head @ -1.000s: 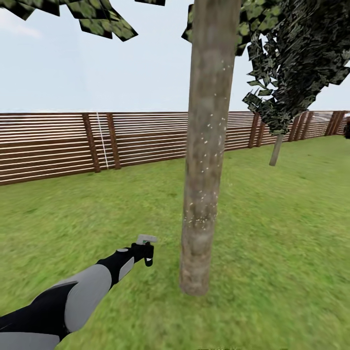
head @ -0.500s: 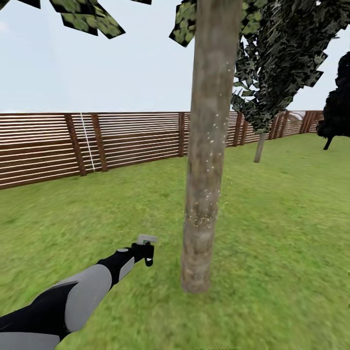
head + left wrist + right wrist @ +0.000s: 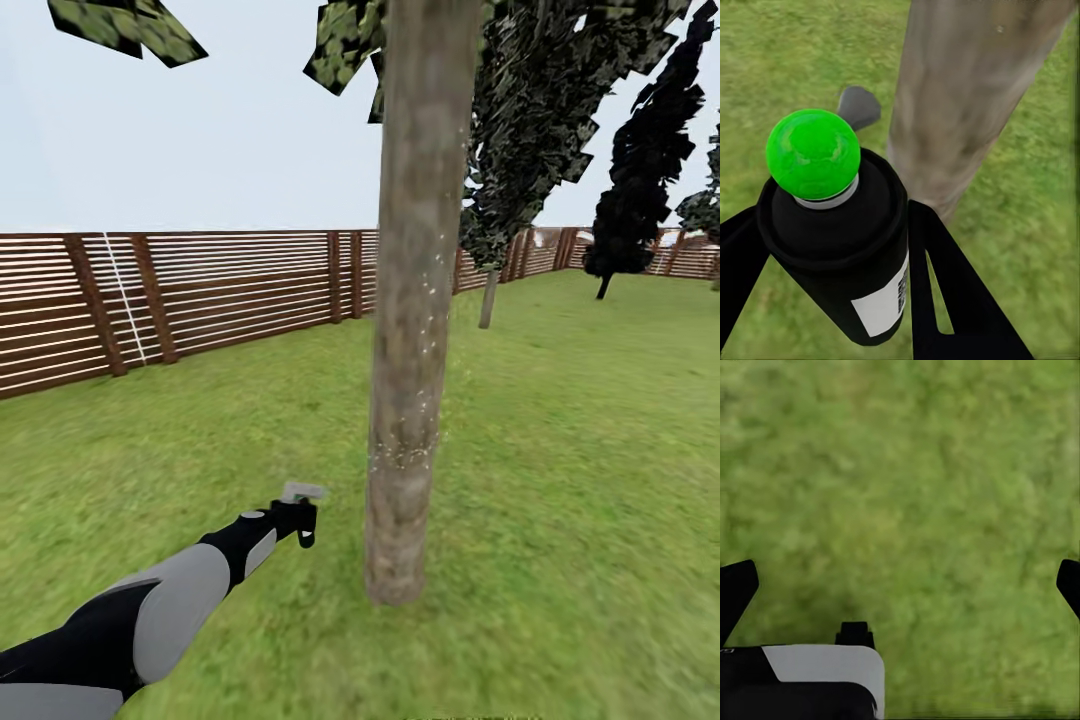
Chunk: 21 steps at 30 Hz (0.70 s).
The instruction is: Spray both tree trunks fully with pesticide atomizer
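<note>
A tall grey-brown tree trunk [image 3: 405, 380] rises from the garden lawn in the middle of the head view, with white specks of pesticide [image 3: 403, 457] scattered over its lower and middle part. My left gripper [image 3: 300, 522] is held out just left of the trunk's base, shut on the pesticide atomizer [image 3: 302, 492], whose pale head shows above the fingers. In the left wrist view the black bottle [image 3: 840, 240] sits between the two black fingers, with the trunk [image 3: 967, 97] close behind it. My right gripper [image 3: 902, 585] is open over bare grass. A second tree [image 3: 487, 298] stands farther back.
A brown slatted fence [image 3: 200, 290] runs along the back of the lawn. A dark narrow cypress [image 3: 640, 170] stands at the far right by the fence. Grass spreads on all sides of the near trunk.
The whole head picture has swung right: fence and far trees slide left and the cypress comes fully into view. My left arm with the atomizer keeps its pose beside the trunk.
</note>
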### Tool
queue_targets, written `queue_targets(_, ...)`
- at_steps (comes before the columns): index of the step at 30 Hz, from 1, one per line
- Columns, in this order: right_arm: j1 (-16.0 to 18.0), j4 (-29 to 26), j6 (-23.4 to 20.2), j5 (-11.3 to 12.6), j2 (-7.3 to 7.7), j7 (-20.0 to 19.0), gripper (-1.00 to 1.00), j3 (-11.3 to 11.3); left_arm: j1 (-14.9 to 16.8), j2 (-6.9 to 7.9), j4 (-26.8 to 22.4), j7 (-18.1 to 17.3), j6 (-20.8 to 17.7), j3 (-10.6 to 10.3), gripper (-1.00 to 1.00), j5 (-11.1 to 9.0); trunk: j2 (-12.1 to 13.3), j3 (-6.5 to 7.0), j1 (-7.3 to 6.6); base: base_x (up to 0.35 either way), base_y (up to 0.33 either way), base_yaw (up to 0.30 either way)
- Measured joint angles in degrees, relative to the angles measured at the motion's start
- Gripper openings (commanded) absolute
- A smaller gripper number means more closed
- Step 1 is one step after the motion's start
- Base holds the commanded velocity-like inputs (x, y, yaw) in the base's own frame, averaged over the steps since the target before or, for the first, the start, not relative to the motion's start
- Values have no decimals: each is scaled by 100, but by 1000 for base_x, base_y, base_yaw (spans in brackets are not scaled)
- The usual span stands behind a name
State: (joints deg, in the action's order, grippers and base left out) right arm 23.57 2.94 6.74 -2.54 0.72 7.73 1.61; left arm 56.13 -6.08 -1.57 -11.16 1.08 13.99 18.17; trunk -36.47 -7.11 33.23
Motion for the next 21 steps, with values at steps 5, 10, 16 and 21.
queue_targets(5, -6, -1, 0, 0, 0, 2, 100, 0, 0, 0, 0, 0, -2, 0, -100, 0, 0, 0, 0, 2, 350, -289)
queue_targets(10, -6, -5, 0, 0, 0, 2, 100, 2, 0, 0, 0, 0, -1, 0, -100, 0, 0, 0, 0, 0, 350, -268)
queue_targets(16, -6, -2, 0, 0, 0, 2, 100, 0, 0, 0, 0, 0, 2, 0, -100, 0, 0, 2, 0, 0, 350, -183)
queue_targets(21, -5, -4, 0, 0, 0, 3, 100, 1, -15, 1, -1, -2, 11, -1, -100, 0, 0, 10, 0, 0, 281, -218)
